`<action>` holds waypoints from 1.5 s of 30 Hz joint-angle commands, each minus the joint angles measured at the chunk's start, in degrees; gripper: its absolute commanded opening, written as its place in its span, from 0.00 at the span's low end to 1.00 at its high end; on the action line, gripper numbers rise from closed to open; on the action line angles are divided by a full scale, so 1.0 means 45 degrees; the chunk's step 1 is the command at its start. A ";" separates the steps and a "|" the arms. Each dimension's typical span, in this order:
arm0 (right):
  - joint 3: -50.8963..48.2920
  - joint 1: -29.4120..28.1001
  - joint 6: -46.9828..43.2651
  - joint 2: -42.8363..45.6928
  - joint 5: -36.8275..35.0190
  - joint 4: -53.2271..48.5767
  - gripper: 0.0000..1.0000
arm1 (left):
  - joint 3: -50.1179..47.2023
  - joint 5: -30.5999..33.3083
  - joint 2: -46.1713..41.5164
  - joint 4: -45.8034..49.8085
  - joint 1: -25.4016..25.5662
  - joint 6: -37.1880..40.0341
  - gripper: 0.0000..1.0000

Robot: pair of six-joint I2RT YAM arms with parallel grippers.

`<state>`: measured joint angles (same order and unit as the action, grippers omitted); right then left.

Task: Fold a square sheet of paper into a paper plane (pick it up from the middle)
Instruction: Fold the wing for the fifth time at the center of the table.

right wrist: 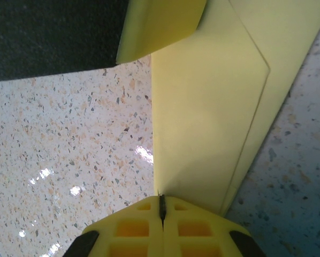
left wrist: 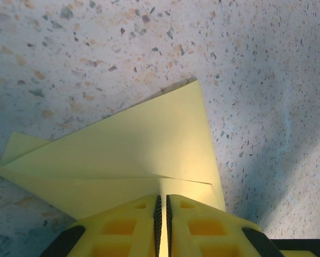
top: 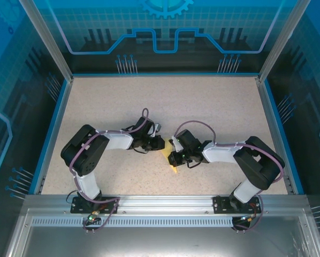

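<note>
We see both arms reaching in toward each other over the speckled beige table (top: 203, 107), the left arm (top: 114, 140) from the left and the right arm (top: 221, 152) from the right. They meet about mid-width, nearer the near edge than the far edge.

The pale yellow sheet of thin paper (top: 169, 156) sits between the two arm tips at that spot. It is already folded, no longer a flat square.

Left wrist view: the left fingers (left wrist: 128, 225) are yellow and pressed almost together, over the near part of the paper. The paper fans away from them as a pointed wedge. One sharp corner points away from the fingers and a narrower tip points off to the left. We see overlapping layers and a crease line running across just ahead of the fingertips.

Right wrist view: the right fingers (right wrist: 133, 225) are closed tight, with the paper's edge coming straight up out of the seam between them. We count at least two layers, the right-hand one stepped back with an angled corner. The other arm's yellow finger overlaps the top end of the paper in this view.

We cannot tell whether any part of the paper touches the table.
</note>
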<state>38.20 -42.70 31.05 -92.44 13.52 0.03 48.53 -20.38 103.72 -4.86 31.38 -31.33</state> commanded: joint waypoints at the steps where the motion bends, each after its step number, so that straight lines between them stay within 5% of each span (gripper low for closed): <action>1: -0.0646 0.0100 -0.0219 -0.0676 -0.0433 -0.2105 0.00 | 0.0293 0.1138 0.0620 0.0313 -0.0535 0.0439 0.15; 15: -0.0802 0.0147 -0.0141 -0.0697 -0.0579 -0.2624 0.00 | 0.0347 0.2282 0.0681 0.0509 -0.2317 -0.0980 0.16; 22: -0.0427 0.0138 -0.0167 -0.0595 -0.0465 -0.2585 0.00 | 0.0502 0.1752 -0.0417 0.0695 -0.2419 -0.0984 0.17; 31: 0.0942 0.0325 -0.0529 -0.0953 -0.0387 -0.2315 0.00 | -0.0535 0.0885 -0.2675 0.0223 -0.1287 -0.1560 0.16; 37: 0.1063 0.0591 -0.0749 -0.0759 -0.0106 -0.2050 0.00 | -0.0800 0.0120 -0.1705 -0.0629 -0.0109 -0.1917 0.10; 45: 0.1032 0.0680 -0.1039 -0.0043 0.0343 -0.1865 0.00 | -0.0604 0.0021 -0.0032 -0.1030 0.0135 -0.2159 0.04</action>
<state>42.85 -40.38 27.92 -94.19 15.40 -6.61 45.74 -19.42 102.37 -8.36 31.88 -40.49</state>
